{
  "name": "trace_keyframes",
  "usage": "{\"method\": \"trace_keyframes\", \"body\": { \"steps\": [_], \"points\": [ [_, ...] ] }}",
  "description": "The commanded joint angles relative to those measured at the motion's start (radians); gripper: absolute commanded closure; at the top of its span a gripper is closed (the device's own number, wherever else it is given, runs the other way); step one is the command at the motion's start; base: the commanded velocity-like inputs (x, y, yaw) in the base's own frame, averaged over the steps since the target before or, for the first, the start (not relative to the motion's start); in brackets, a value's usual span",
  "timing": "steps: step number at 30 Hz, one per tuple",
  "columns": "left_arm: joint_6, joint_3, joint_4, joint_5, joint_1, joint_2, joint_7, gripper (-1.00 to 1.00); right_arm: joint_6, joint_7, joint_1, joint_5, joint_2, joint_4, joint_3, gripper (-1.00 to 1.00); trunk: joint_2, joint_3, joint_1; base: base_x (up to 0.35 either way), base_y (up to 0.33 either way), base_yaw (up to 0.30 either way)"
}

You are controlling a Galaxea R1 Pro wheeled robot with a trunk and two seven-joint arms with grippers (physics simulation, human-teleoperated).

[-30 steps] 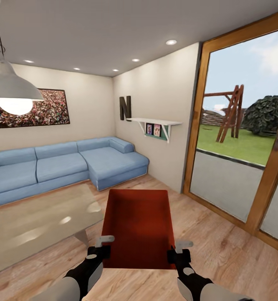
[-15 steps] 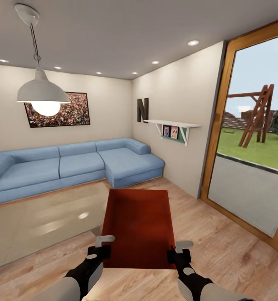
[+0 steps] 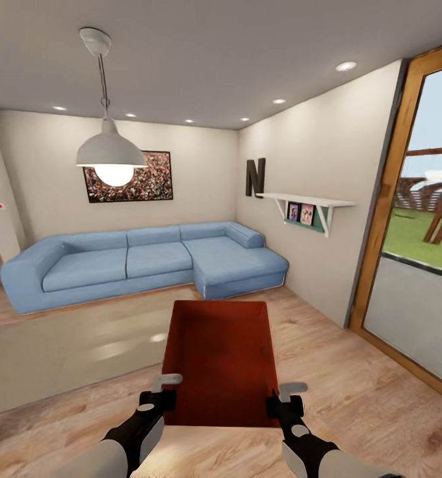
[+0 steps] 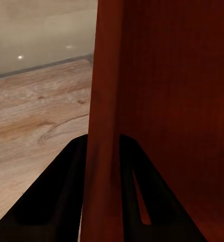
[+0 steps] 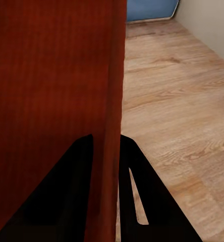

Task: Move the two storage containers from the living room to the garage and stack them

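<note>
Living room, carrying phase. Left gripper [image 3: 160,392] clamped on the left wall of the storage container [image 3: 222,362]; right gripper [image 3: 284,397] clamped on its right wall. Container held level between both arms, above the wood floor [image 3: 354,392], long axis pointing away toward the blue sofa [image 3: 148,259]. Whether a second container is nested inside: cannot tell. Garage not seen.

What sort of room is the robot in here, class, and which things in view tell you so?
Most likely a living room: a blue corner sofa along the far walls, a framed picture above it, a pendant lamp, and light wood plank flooring.
</note>
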Motion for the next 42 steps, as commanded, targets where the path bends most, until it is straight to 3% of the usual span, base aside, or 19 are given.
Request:
{"method": "trace_keyframes", "body": {
  "steps": [1, 42],
  "points": [
    [-0.003, 0.009, 0.004, -0.003, 0.0, 0.002, 0.022, 1.0, -0.032, -0.004, -0.002, -0.008, 0.0, -0.002, -0.048, 1.0, -0.001, -0.001, 0.0, 0.0, 0.0, 0.283],
    [-0.003, 0.009, 0.004, -0.003, 0.0, 0.002, 0.022, 1.0, -0.032, -0.003, -0.002, -0.006, 0.0, -0.002, -0.047, 1.0, -0.001, 0.028, 0.0, 0.0, 0.0, 0.287]
  ]
}}
